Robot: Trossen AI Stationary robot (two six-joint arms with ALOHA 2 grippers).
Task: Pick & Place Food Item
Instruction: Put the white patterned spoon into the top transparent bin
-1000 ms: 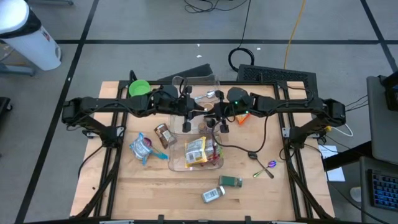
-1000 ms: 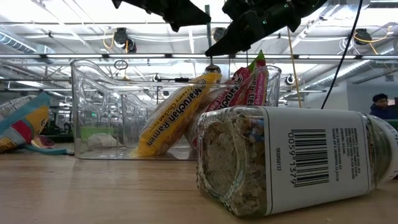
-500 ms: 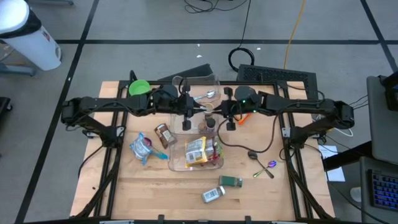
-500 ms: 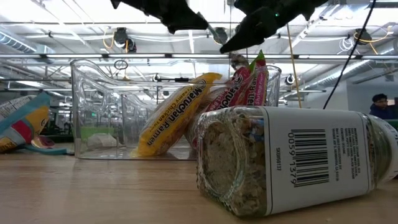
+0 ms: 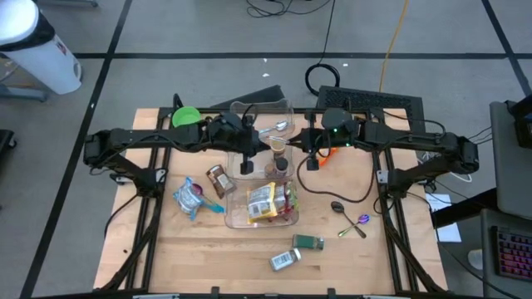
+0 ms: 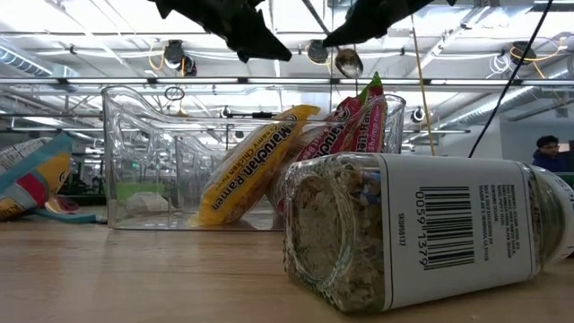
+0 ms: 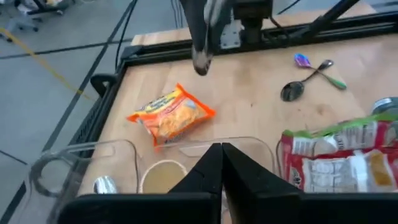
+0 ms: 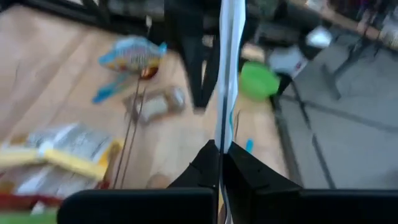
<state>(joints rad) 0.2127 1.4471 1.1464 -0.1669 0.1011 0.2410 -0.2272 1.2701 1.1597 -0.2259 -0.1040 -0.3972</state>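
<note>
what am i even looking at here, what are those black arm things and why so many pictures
Those are two robot arms at a wooden table, filmed at one moment by four cameras: one overhead, one at table height, one on each wrist. The left gripper is shut and looks empty. The right gripper is shut on a thin upright strip; I cannot tell what it is. Both hang over a clear bin holding ramen packets. Around it lie a spice jar, spoons, a snack bag and a green bowl.
</note>
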